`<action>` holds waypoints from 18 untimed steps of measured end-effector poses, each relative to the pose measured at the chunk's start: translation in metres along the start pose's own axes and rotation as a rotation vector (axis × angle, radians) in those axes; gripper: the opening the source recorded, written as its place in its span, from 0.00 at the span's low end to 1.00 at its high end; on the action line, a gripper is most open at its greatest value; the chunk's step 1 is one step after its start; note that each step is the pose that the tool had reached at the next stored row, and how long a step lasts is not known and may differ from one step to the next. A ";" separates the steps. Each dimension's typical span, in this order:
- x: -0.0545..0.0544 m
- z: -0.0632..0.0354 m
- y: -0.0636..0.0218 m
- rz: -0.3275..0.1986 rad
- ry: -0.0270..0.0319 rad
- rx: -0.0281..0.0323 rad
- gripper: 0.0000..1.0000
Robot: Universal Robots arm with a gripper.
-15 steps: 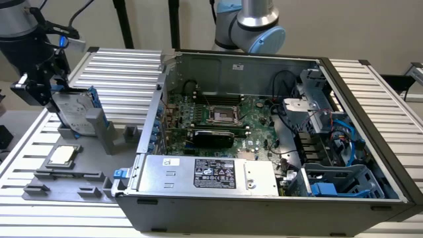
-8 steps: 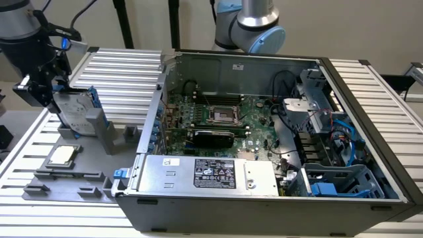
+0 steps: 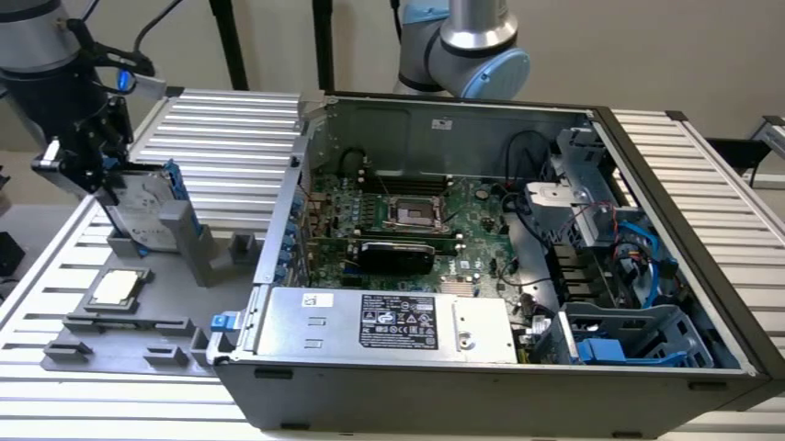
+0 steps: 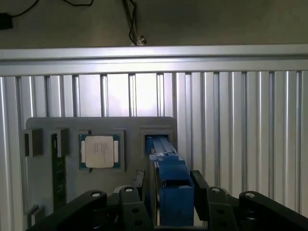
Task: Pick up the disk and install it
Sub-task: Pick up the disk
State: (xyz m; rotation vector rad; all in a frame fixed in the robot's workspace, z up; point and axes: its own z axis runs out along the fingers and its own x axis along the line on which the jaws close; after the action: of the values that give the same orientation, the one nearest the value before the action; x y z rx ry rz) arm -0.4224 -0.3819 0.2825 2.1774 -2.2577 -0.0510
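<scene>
Silver-grey disk point(image 3: 135, 207) stands upright, framed in bright blue plastic

We are looking at a surface point(image 3: 233, 129) that is carrying a holder plate point(image 3: 172, 296) toward the exterior view's left and an open computer case point(image 3: 491, 404) just beside it on the right. On the plate, the disk point(image 3: 142, 207) is standing upright in a slot, with the pincer point(image 4: 169, 180) sitting over its top edge. A chip point(image 3: 114, 288) is lying flat in a recess in front of the disk. Inside the case, a motherboard point(image 3: 405, 216) is lying behind a power supply box point(image 3: 381, 322), and a drive cage point(image 3: 631, 335) is sitting in the near right corner.
</scene>
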 end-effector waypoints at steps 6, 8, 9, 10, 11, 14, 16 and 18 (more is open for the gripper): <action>0.000 0.0000 -0.0002 0.000 0.0000 0.0000 0.41; 0.000 0.0000 -0.0002 0.000 0.0001 0.0000 0.41; 0.000 0.0000 -0.0002 0.000 0.0001 0.0000 0.41; 0.000 0.0000 -0.0002 0.000 0.0002 -0.0001 0.38; 0.000 0.0000 -0.0002 0.000 0.0002 -0.0001 0.38; 0.000 0.0001 -0.0002 0.000 0.0000 0.0000 0.33; 0.000 0.0002 -0.0002 0.000 0.0000 0.0000 0.33; 0.000 0.0003 -0.0002 0.001 -0.0001 0.0001 0.33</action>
State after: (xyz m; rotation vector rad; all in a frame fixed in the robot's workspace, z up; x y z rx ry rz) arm -0.4222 -0.3820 0.2821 2.1763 -2.2590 -0.0510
